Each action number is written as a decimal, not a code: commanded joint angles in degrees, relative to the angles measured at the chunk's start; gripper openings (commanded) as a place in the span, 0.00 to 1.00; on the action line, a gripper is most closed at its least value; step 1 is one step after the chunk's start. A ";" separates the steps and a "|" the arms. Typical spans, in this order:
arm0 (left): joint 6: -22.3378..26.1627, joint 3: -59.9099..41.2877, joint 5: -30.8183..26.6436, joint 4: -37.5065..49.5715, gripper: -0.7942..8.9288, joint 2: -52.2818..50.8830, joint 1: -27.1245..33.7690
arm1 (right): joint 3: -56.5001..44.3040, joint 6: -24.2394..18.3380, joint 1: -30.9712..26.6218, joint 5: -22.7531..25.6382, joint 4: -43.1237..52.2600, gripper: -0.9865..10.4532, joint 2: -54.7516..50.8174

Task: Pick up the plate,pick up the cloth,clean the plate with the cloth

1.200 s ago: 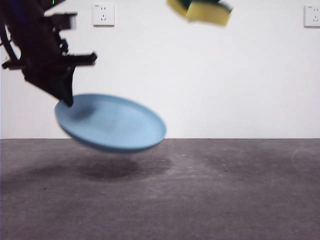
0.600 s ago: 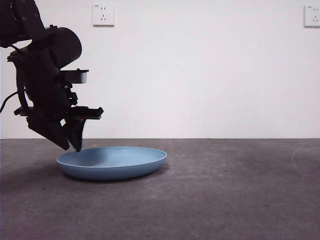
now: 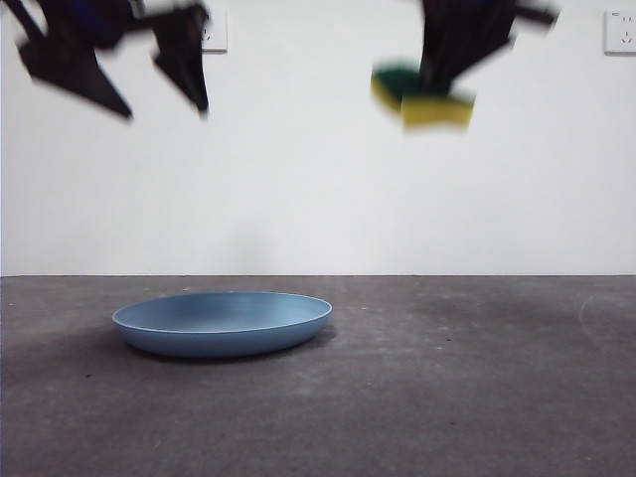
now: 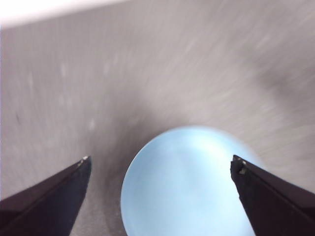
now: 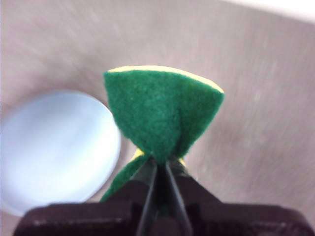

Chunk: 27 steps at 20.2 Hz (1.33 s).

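With our left end effector point(image 4: 160, 167) spread empty and the right end effector point(image 5: 158, 169) pinching the small yellow-and-green foam cloth point(image 3: 422, 96), the round light-blue plate point(image 3: 223, 323) lies unheld on the grey tabletop point(image 3: 447, 388); wiping could push it sliding.

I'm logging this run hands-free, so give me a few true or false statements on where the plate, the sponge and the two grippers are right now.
1. The plate lies flat on the table. True.
2. The left gripper is clamped on the plate's rim. False: its jaws are spread wide, high above the plate, holding nothing.
3. The right gripper pinches the sponge. True.
4. The sponge rests inside the plate. False: it hangs in the air, well above the table.
5. The sponge has a green face and a yellow layer. True.
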 commanded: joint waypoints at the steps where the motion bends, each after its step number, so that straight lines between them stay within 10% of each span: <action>1: -0.66 -0.22 -0.04 -4.11 0.57 -7.78 -1.57 | -0.37 1.88 -0.55 -3.37 0.00 0.07 8.46; 8: -1.62 -0.22 -1.01 -17.14 0.57 -18.14 -2.49 | -0.37 5.05 -0.83 -7.08 -0.59 0.13 23.43; 12: -1.46 -0.22 -3.91 -18.36 0.57 -17.53 -2.43 | -0.37 5.25 -1.11 -7.43 -1.16 0.54 23.45; 22: -1.46 -0.22 -3.93 -16.74 0.56 -16.68 -2.40 | -0.37 4.28 -2.16 -7.41 -1.99 0.51 11.80; 24: -1.44 -0.22 -3.91 -16.20 0.56 -16.68 -2.40 | -0.37 3.17 -2.16 -7.43 -2.16 0.29 5.57; 25: -1.38 -0.22 -3.91 -15.80 0.50 -16.68 -2.40 | -0.37 2.40 -2.16 -7.43 -2.34 0.09 1.55; 27: 0.17 -0.22 -3.89 -15.52 0.20 -16.68 -2.43 | -0.37 1.09 -2.16 -7.41 -2.47 0.08 -4.70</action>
